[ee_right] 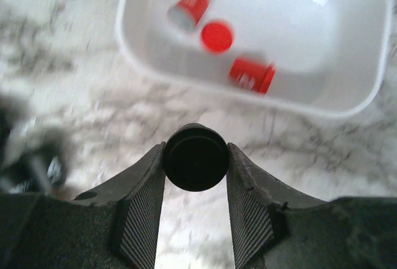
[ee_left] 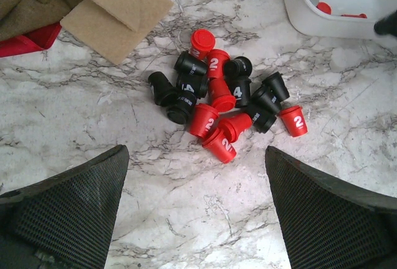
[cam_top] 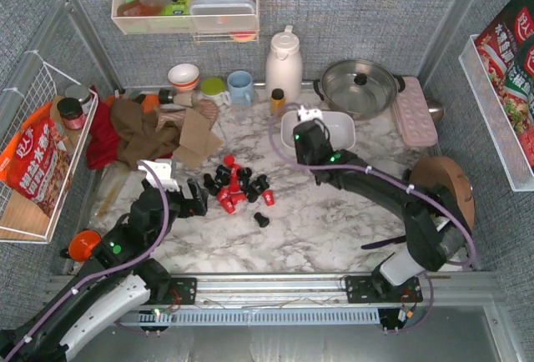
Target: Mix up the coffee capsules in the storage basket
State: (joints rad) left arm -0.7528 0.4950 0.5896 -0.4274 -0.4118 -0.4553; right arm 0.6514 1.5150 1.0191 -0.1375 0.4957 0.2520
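A heap of red and black coffee capsules (cam_top: 238,185) (ee_left: 223,101) lies on the marble table, and one black capsule (cam_top: 261,220) sits apart in front of it. My left gripper (cam_top: 193,198) (ee_left: 195,154) stands open just short of the heap, with nothing between its fingers. The white storage basket (cam_top: 344,120) (ee_right: 347,105) sits to the right at the back. Three red capsules (ee_right: 216,36) lie in it. My right gripper (cam_top: 304,134) (ee_right: 195,150) hovers at the basket's near left edge, shut on a black capsule (ee_right: 195,162).
Brown cloth and cardboard pieces (cam_top: 188,133) lie behind the heap on the left. A white jug (cam_top: 284,62), a steel pot (cam_top: 359,87), a pink dimpled tray (cam_top: 415,112), cups (cam_top: 240,87) and a small black-capped yellow bottle (cam_top: 277,99) line the back. A wire basket (cam_top: 37,153) hangs on the left.
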